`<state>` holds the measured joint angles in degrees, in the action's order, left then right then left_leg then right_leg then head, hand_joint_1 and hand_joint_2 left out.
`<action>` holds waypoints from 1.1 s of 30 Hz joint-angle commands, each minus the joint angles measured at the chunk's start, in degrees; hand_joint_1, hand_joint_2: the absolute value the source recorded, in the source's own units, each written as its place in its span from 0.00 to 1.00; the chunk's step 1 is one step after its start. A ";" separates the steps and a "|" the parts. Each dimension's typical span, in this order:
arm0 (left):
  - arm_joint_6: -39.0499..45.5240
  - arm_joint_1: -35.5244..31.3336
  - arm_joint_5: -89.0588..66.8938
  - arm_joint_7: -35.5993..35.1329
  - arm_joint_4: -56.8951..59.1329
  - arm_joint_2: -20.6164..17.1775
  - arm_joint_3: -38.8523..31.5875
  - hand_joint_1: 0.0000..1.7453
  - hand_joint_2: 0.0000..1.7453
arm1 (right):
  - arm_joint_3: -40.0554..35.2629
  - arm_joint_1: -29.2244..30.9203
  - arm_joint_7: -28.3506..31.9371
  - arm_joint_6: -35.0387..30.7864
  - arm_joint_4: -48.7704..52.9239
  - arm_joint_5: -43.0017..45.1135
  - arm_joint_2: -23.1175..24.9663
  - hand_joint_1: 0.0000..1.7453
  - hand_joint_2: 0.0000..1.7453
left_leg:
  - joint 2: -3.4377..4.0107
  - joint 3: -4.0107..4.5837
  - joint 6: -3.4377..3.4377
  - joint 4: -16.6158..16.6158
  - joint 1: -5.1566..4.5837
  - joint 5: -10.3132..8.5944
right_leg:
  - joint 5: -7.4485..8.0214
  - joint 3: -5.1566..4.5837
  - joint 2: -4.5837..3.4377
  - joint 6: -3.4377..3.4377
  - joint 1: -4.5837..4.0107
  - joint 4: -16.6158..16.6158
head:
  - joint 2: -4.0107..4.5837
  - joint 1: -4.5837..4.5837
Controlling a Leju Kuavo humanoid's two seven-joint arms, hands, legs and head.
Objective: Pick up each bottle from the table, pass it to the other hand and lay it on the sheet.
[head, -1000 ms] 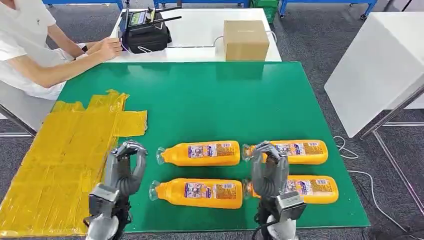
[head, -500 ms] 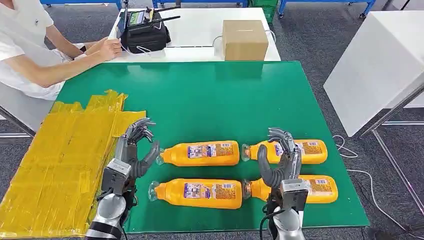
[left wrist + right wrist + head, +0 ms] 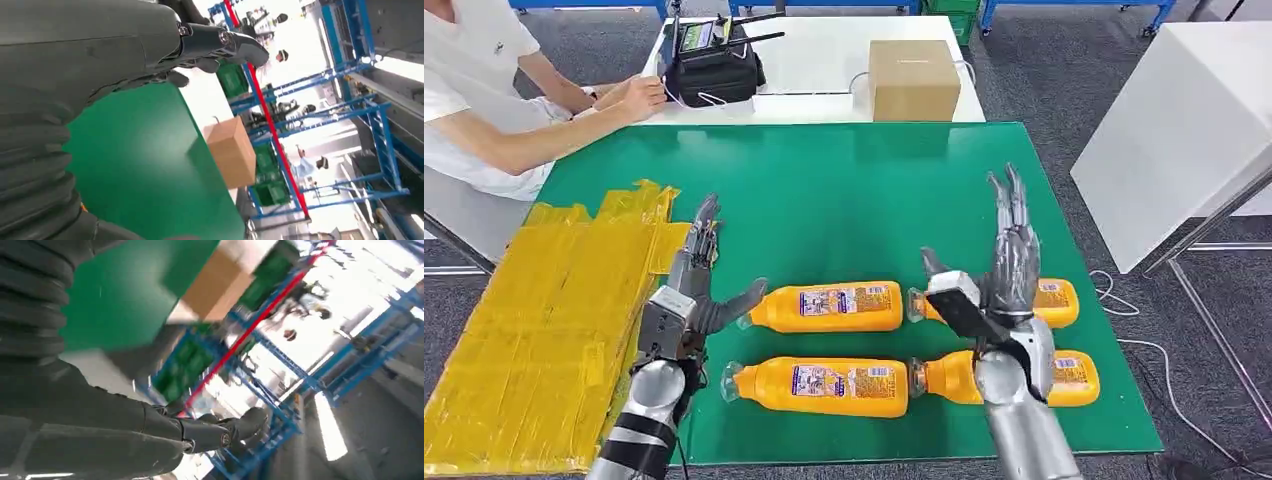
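Observation:
Several orange bottles lie on their sides on the green table [image 3: 854, 200] in two rows, caps to the left: the far-left bottle [image 3: 829, 307], the near-left bottle [image 3: 824, 386], the far-right bottle [image 3: 1056, 298] and the near-right bottle [image 3: 1064, 378]. The yellow sheet [image 3: 534, 320] covers the table's left side. My left hand [image 3: 694, 290] is raised at the sheet's edge, fingers straight and spread, thumb toward the far-left bottle's cap. My right hand [image 3: 1004, 265] stands over the two right bottles, fingers stretched up, holding nothing, partly hiding the far-right bottle.
A person [image 3: 484, 90] sits at the far left, hands by a black device [image 3: 714, 65] on the white table behind. A cardboard box [image 3: 912, 78] stands there too. A white table [image 3: 1184, 130] is at the right. The green table's far half is bare except for the yellow sheet at the left.
Both hands moved from a curled pose near the table's front edge and stretched their fingers out straight. The bottles have not moved.

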<state>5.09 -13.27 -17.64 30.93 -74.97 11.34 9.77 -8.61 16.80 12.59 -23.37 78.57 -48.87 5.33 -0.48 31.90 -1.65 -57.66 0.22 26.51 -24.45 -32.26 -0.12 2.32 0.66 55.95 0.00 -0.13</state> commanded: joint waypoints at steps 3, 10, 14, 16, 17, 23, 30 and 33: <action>-1.69 -8.04 0.35 -0.88 10.27 1.29 0.58 0.00 1.00 | -9.27 20.84 -6.44 7.29 -26.50 -13.13 -5.93 0.00 1.00 | 0.01 -0.12 0.04 0.00 0.03 -0.03 | 0.05 0.09 0.01 -0.02 -0.04 -0.05 | 0.00 0.00; -2.15 -9.24 0.76 -1.14 11.94 1.28 0.51 0.00 1.00 | -12.58 24.97 -3.82 12.27 -35.78 -12.34 -4.10 0.00 1.00 | 0.00 -0.03 0.03 -0.02 0.02 -0.04 | 0.04 0.02 0.02 0.00 -0.03 0.01 | 0.00 0.00; -2.26 -10.32 1.78 -0.83 14.16 1.05 -0.06 0.00 1.00 | -16.01 26.37 1.94 17.22 -39.96 -8.12 -2.24 0.00 1.00 | 0.06 -0.02 0.03 -0.01 0.03 -0.01 | 0.05 0.01 -0.07 0.01 -0.04 0.00 | 0.00 0.00; -2.23 -10.47 1.93 -0.67 14.52 1.06 -0.19 0.00 1.00 | -16.38 26.42 1.79 16.98 -40.13 -7.96 -2.07 0.00 1.00 | 0.12 0.00 0.04 -0.03 0.03 -0.01 | 0.05 -0.02 -0.10 0.00 -0.04 0.03 | 0.00 0.00; -2.23 -10.47 1.93 -0.67 14.52 1.06 -0.19 0.00 1.00 | -16.38 26.42 1.79 16.98 -40.13 -7.96 -2.07 0.00 1.00 | 0.08 0.03 0.03 -0.02 0.02 -0.02 | 0.04 -0.04 -0.04 0.01 -0.03 0.03 | 0.00 0.02; -2.33 -10.86 2.24 -0.43 15.21 0.99 -0.20 0.00 1.00 | -18.60 26.86 5.62 20.02 -39.88 -4.86 -2.51 0.00 1.00 | -0.01 -0.01 0.04 -0.04 0.04 0.00 | 0.02 0.01 0.01 -0.02 -0.05 0.02 | 0.00 0.00; -1.71 -13.79 3.38 1.12 20.68 1.33 -1.19 0.00 1.00 | -23.59 27.11 13.88 28.33 -39.18 2.83 0.73 0.00 1.00 | 0.11 -0.02 0.09 -0.04 0.05 0.00 | 0.03 -0.02 -0.09 -0.05 -0.06 0.06 | 0.00 0.02; -1.35 -14.37 3.66 1.46 22.02 1.32 -1.61 0.00 1.00 | -25.74 26.78 14.62 29.19 -38.89 4.21 1.57 0.00 1.00 | 0.09 0.02 0.07 -0.05 0.06 -0.01 | 0.04 -0.05 -0.07 -0.03 -0.07 0.06 | 0.00 0.02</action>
<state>3.15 -22.74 -14.56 31.82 -62.09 13.03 9.81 -26.76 40.21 25.51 3.35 43.63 -47.12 4.85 -0.54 31.97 -1.66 -57.69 0.24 26.47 -24.42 -32.32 -0.08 2.37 0.63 55.99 0.00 -0.11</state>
